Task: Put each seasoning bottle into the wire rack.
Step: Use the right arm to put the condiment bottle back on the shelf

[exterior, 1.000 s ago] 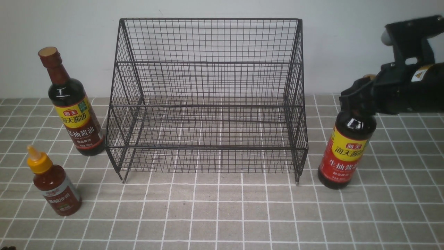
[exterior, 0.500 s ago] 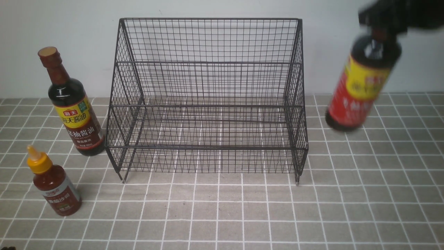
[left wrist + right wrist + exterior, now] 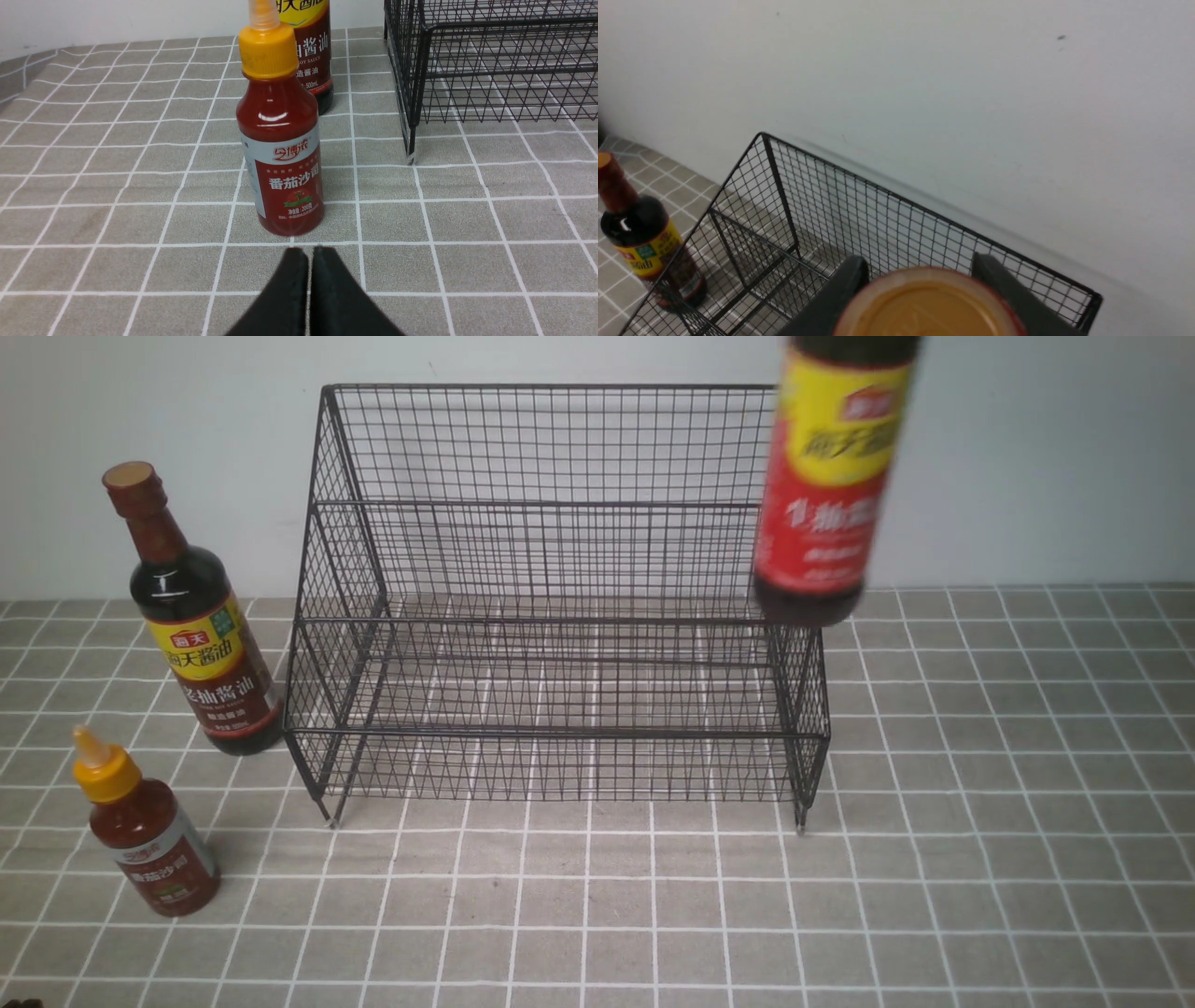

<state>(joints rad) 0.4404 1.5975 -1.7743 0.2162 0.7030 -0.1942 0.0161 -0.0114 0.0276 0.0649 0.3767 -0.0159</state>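
A tall dark soy-sauce bottle [image 3: 826, 495] with a yellow-and-red label hangs upright in the air over the right side of the black wire rack [image 3: 560, 616]. Its base is level with the rack's middle tier and its neck runs off the top of the front view. In the right wrist view my right gripper [image 3: 920, 266] is shut on this bottle's neck, just under the cap [image 3: 929, 305]. The second soy bottle [image 3: 201, 644] stands left of the rack. The short red sauce bottle [image 3: 154, 845] stands in front of it. My left gripper [image 3: 306, 254] is shut and empty, just short of the red bottle [image 3: 282, 154].
A grey cloth with a white grid [image 3: 980, 859] covers the table. A white wall [image 3: 1027, 457] rises right behind the rack. The rack's tiers hold nothing.
The right gripper has lifted the soy bottle off the table at the rack's right and carried it up and leftward over the rack's right side. The left gripper and other bottles are unmoved.
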